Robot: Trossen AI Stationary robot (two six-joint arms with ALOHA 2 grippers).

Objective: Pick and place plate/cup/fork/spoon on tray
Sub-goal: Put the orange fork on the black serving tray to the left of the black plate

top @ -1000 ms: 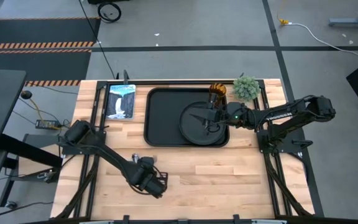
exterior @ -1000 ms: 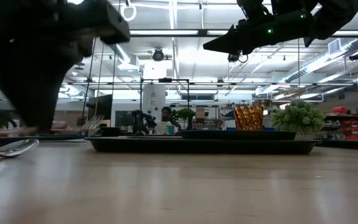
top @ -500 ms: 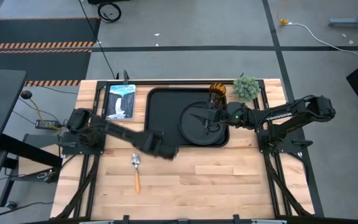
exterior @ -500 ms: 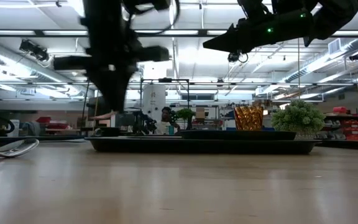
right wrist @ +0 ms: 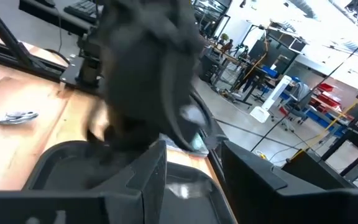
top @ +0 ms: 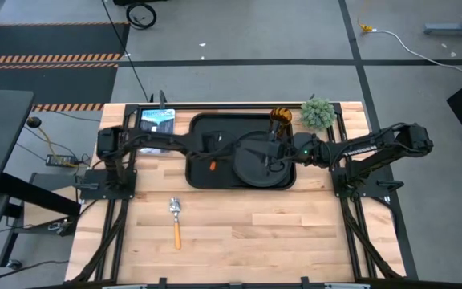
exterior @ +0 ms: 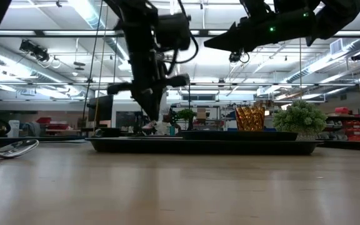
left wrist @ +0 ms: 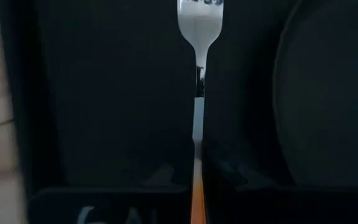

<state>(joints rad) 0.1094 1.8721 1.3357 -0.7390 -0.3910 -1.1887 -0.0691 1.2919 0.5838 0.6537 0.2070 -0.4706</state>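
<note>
- Nearest the table's front edge, in the lower left of the overhead picture, the spoon [top: 175, 220] lies alone on the bare wooden table [top: 295, 225], bowl toward the tray and orange handle toward the front edge. In the level view it shows at the far left [exterior: 14, 149]. It looks light and stiff; I would judge the handle the better place to pinch, as the polished bowl seems likely to slip.
- Next back is the tray [top: 203, 178], centre of the overhead frame, with the plate [top: 251, 164] lying on its right half.
- The left gripper [top: 212, 152] reaches in from the left over the tray's open left part, just beside the plate. Its jaws are pinched narrowly on the orange handle of the fork [left wrist: 197, 37], whose tines point away from the wrist camera above the dark tray floor. An orange fleck of the handle [top: 212, 166] shows from above.
- The fork looks thin, rigid and light. Held at the handle as it is, I judge it could swivel if it touches down tines-first, so a low, flat release seems wise.
- The right gripper [top: 273, 150] hangs over the plate's right side, raised off it in the level view; its jaws stand apart with nothing between them.
- Farther back, at the tray's upper right corner, the amber cup [top: 281, 117] stands upright, apparently just inside the rim. It looks light and ridged, probably best gripped across its body.
- A small green plant [top: 318, 113] sits to its right.
</note>
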